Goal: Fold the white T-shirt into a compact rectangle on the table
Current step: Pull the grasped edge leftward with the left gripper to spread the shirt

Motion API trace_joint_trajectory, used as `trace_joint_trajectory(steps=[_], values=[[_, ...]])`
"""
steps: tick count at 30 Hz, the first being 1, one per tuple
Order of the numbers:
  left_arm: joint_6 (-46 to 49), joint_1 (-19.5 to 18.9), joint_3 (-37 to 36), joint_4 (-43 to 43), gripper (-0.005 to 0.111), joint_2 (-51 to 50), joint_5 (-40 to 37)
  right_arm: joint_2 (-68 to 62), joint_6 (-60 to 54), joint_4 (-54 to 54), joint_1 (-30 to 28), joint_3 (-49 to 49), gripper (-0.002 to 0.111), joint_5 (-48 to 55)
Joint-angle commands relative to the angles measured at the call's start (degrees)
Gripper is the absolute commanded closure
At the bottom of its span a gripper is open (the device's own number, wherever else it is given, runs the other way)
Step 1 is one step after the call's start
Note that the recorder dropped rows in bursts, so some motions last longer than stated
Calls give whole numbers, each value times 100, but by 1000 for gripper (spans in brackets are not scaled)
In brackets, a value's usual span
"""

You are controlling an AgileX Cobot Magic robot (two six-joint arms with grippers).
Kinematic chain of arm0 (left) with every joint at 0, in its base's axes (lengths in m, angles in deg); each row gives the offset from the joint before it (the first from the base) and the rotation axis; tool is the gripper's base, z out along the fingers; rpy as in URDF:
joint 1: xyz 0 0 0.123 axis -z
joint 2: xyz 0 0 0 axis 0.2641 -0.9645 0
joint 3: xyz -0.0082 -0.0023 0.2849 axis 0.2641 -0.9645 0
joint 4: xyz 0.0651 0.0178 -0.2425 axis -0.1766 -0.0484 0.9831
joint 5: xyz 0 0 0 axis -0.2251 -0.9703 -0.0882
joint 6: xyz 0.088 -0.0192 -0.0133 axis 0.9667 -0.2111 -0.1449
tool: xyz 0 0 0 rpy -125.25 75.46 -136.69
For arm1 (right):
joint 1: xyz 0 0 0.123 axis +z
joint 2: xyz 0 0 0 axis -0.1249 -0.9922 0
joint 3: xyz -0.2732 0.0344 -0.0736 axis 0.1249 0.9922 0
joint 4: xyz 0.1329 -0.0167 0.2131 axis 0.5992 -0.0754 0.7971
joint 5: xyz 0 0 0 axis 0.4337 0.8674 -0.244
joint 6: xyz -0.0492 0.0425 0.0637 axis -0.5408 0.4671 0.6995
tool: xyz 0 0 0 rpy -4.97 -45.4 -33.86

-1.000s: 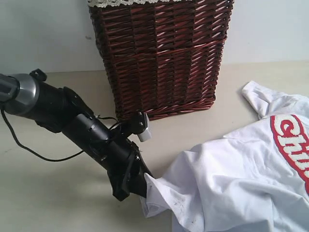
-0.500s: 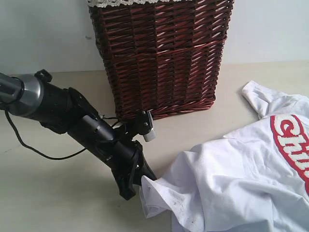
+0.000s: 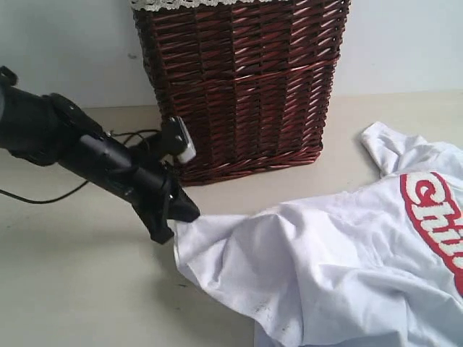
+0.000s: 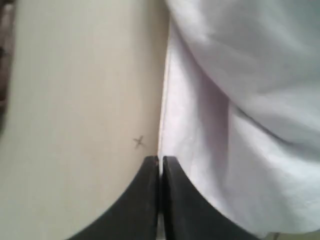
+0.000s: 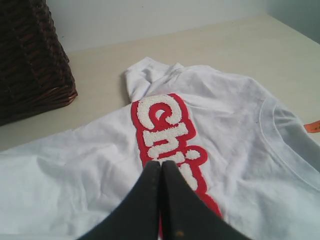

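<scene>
The white T-shirt [image 3: 325, 260] lies rumpled on the table [image 3: 72, 289], filling the right half of the exterior view, its red-outlined letters [image 3: 434, 220] at the far right. My left gripper [image 3: 176, 217] is shut on the shirt's left edge, in front of the basket, and the cloth runs taut from it. In the left wrist view the jaws [image 4: 160, 159] are pressed together where the shirt's edge [image 4: 165, 100] enters them. My right gripper [image 5: 160, 163] is shut and empty well above the table; it is outside the exterior view.
A tall dark brown wicker basket [image 3: 239, 79] with white lace trim stands at the back centre, close behind my left arm, and shows again in the right wrist view [image 5: 30, 55]. A small orange tag [image 5: 312, 126] lies by the shirt's collar.
My left gripper closed on the shirt's edge and drew it leftward and back toward the basket. The cloth stretched out after it. The right gripper stayed shut.
</scene>
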Motion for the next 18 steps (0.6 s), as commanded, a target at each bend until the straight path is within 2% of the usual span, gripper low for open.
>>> trace_joint_trajectory(steps=[1, 5, 8, 18], values=[[-44, -444, -18, 95, 107, 321, 271, 44, -16, -28, 23, 31, 108, -61], [-33, -693, -18, 355, 107, 422, 1041, 44, -16, -28, 23, 31, 108, -61], [23, -702, -18, 445, 107, 431, 1509, 44, -16, -28, 23, 31, 108, -61], [286, -680, -6, 635, 106, 248, 1690, 44, -16, -28, 23, 31, 108, -61]])
